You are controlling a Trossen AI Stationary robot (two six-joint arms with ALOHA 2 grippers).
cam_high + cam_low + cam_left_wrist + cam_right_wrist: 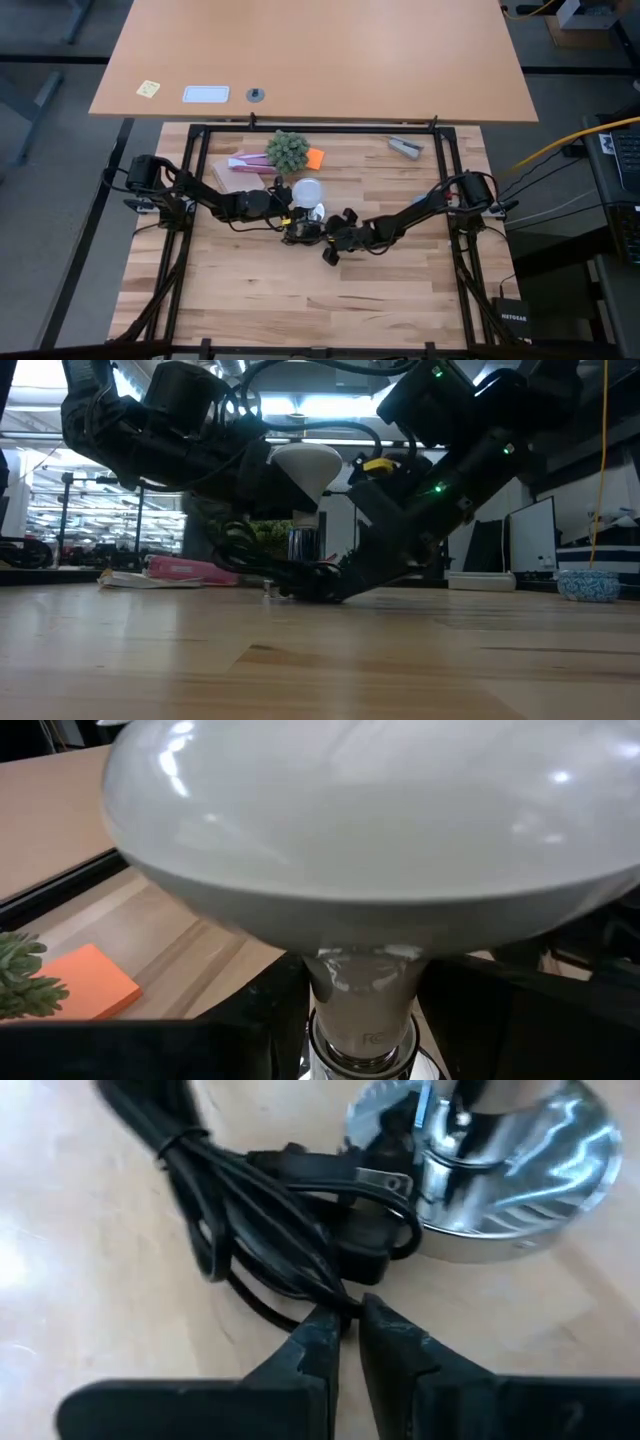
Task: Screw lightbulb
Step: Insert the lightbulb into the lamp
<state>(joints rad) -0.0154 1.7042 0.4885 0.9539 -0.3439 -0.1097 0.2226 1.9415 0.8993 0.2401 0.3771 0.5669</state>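
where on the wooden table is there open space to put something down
Free: the near half of the table, on the side of the two grippers away from the plant. Crowded: the far strip with the plant, orange pad and pink packet, and the middle around the lightbulb.

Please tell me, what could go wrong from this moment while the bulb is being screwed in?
1. The right gripper is shut on the black cord, not on the socket itself. The socket may turn or slide with the lightbulb.
2. The left gripper holds the lightbulb near its narrow neck; if it goes in tilted, the thread could jam.
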